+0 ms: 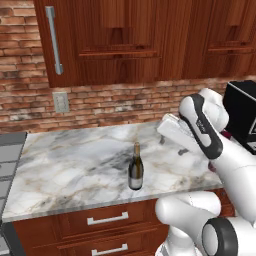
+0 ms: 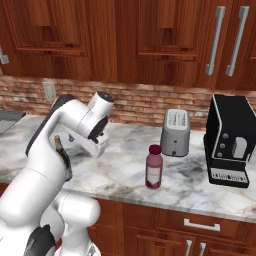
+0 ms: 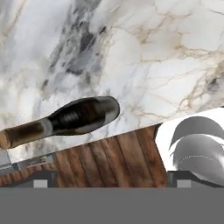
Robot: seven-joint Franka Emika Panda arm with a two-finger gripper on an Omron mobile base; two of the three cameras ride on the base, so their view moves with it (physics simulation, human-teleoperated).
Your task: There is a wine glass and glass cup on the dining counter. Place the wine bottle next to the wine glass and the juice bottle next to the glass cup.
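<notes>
The wine bottle (image 1: 135, 167) stands upright near the front edge of the marble worktop (image 1: 65, 165), the juice bottle (image 2: 154, 167) likewise, neither yet moved, while the gripper (image 3: 109, 183) hovers above, holding nothing, fingers apparently spread wide.

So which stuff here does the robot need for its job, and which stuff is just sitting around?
Needed for the job:
- wine bottle, standing upright on the marble worktop
- juice bottle, upright on the same worktop

Just sitting around:
- toaster
- black coffee machine
- wall socket
- wooden cupboards above, drawers below
</notes>
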